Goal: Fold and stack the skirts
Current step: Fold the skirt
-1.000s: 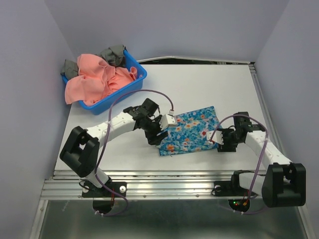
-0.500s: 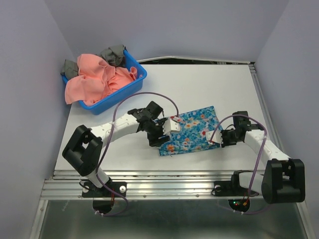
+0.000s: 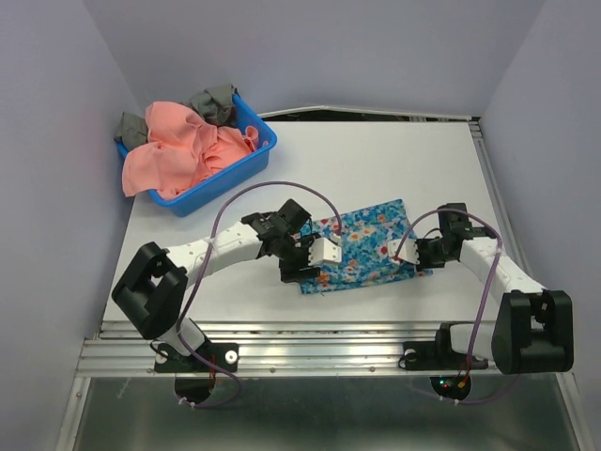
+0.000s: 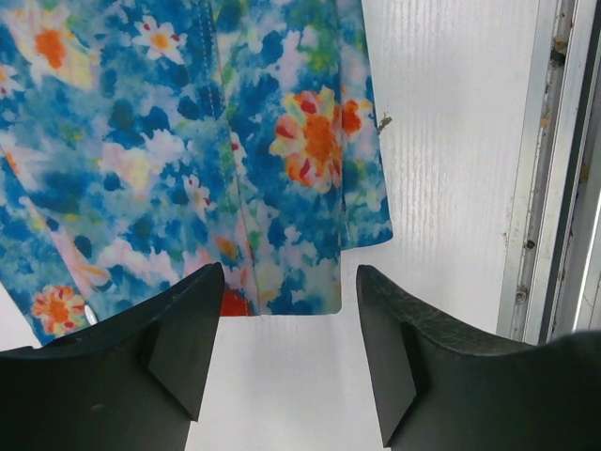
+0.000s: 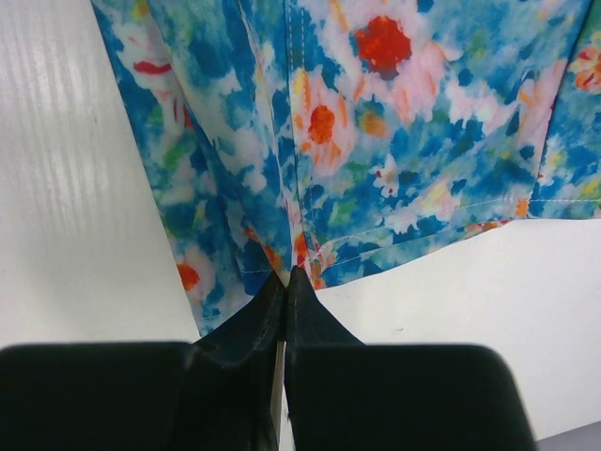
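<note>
I have the blue skirt (image 3: 364, 246) lying flat on the white table (image 3: 376, 160), just right of the middle of the overhead frame, between the two arms. The left gripper (image 3: 300, 271) sits at the skirt's lower left corner. In the left wrist view its fingers (image 4: 174, 343) stand well apart, with the skirt's hemmed corner between their tips. The skirt (image 4: 235, 169) spreads up and to the left in that frame.

The right gripper (image 3: 411, 257) is at the skirt's right edge. In its wrist view the right gripper (image 5: 285, 282) has both fingers pressed together, tips meeting right on the hem of the skirt (image 5: 376, 122). The cloth gathers into a crease running toward the tips, so I think a bit of hem is pinched there, though the tips cover the contact itself.

The pink skirt (image 3: 188, 150) is heaped in the blue basket (image 3: 225, 178) in the upper left of the overhead frame, well apart from both grippers, with some grey cloth (image 3: 216, 101) bunched behind it.
</note>
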Controlling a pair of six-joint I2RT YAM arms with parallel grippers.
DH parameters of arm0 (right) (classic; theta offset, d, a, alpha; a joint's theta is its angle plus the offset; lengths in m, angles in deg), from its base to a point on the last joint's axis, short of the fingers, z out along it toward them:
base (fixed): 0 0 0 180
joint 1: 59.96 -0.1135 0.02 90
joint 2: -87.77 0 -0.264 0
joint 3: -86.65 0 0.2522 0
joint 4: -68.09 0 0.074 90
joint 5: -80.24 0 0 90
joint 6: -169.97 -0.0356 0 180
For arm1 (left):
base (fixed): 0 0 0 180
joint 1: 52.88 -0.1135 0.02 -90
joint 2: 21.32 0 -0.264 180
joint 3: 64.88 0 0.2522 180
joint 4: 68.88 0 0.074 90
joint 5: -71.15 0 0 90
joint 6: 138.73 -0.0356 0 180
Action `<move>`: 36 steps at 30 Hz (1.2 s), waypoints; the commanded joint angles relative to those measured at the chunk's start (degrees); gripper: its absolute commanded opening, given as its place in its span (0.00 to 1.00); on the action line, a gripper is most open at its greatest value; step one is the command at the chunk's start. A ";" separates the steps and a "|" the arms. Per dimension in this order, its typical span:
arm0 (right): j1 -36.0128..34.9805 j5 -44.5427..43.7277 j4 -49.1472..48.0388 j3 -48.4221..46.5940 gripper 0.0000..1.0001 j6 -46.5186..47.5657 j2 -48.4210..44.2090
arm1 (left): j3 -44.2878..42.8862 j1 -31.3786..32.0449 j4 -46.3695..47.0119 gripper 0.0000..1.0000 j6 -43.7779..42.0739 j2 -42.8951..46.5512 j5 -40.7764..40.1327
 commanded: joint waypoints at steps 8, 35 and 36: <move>0.31 0.09 -3.58 -6.19 0.01 -2.54 2.44 | 0.30 2.16 1.01 0.25 1.94 -4.12 -2.12; 2.69 -9.04 -10.33 4.87 0.61 -0.16 -2.82 | -4.62 11.83 -0.75 0.37 11.08 -9.39 1.13; 2.69 -9.66 -11.22 5.14 0.68 -0.60 -2.82 | -4.80 11.83 -0.75 0.43 10.99 -9.48 1.66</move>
